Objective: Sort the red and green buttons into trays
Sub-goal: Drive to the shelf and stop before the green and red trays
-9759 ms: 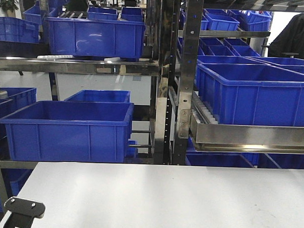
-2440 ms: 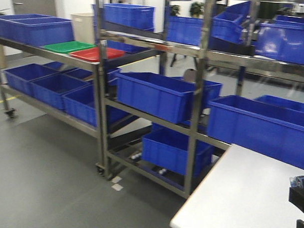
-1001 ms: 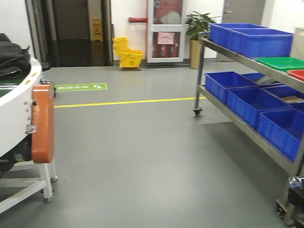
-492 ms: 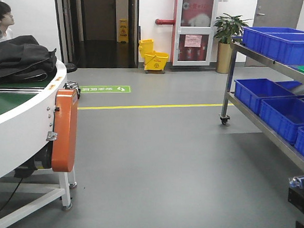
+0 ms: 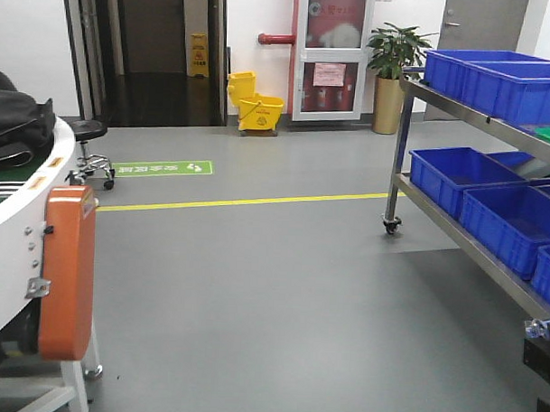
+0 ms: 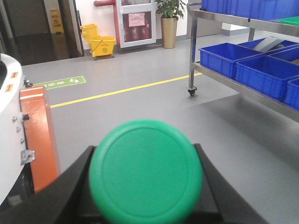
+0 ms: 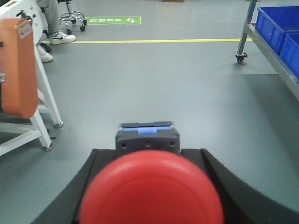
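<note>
Swinging away from the table it had faced seconds before, the front view had run along the rack [image 5: 401, 147] and now looked over open floor [image 5: 272, 287], with the conveyor [image 5: 7, 251] at left. The green tray [image 6: 290, 21] showed only as a sliver on the rack top, and the red tray, plain beside it shortly before, was out of frame. That read as the base in transit, with no sorting begun. The left gripper [image 6: 144, 149] had its fingers clamped on the green button [image 6: 145, 182], and the right gripper [image 7: 148, 150] was clamped on the red button [image 7: 152, 193], both buttons held clear of the floor. Reaching the trays probably called for a turn back to the right.
</note>
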### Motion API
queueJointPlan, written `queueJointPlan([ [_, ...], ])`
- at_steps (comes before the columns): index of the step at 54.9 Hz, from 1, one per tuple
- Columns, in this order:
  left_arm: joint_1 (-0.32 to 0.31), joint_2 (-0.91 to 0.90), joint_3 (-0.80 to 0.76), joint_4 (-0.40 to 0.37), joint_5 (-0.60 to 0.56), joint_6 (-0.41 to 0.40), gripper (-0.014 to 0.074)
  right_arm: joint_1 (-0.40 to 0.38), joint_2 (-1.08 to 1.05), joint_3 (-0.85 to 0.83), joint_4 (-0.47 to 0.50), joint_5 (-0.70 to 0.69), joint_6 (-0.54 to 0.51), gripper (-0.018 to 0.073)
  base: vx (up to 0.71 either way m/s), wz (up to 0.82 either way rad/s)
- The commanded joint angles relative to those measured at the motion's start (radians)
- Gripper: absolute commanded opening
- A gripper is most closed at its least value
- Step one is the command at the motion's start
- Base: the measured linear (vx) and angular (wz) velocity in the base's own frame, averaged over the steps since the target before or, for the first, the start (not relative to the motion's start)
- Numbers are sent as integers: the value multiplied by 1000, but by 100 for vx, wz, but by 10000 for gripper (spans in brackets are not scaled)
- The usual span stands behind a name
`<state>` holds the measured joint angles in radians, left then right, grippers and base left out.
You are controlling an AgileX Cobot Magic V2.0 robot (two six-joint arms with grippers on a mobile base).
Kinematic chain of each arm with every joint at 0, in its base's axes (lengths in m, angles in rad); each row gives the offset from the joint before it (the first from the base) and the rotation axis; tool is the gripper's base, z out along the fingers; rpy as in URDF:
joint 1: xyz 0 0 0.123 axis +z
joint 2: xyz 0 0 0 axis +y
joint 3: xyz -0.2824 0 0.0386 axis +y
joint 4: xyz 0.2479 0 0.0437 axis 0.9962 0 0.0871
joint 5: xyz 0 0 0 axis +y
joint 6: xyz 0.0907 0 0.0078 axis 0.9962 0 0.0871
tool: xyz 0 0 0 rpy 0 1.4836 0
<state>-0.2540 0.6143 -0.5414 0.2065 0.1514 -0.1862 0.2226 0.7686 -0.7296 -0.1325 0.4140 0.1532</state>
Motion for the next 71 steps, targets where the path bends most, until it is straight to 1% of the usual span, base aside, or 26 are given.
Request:
queueJointPlan([
  [1,-2,-2,-28,-4,-91,-5,0,-5,-8,-31,-11,-88,0,-9,43,-8],
  [71,-2,-2,-28,-4,-90,-5,0,-5,-8,-31,-11,-88,0,-9,45,-7],
])
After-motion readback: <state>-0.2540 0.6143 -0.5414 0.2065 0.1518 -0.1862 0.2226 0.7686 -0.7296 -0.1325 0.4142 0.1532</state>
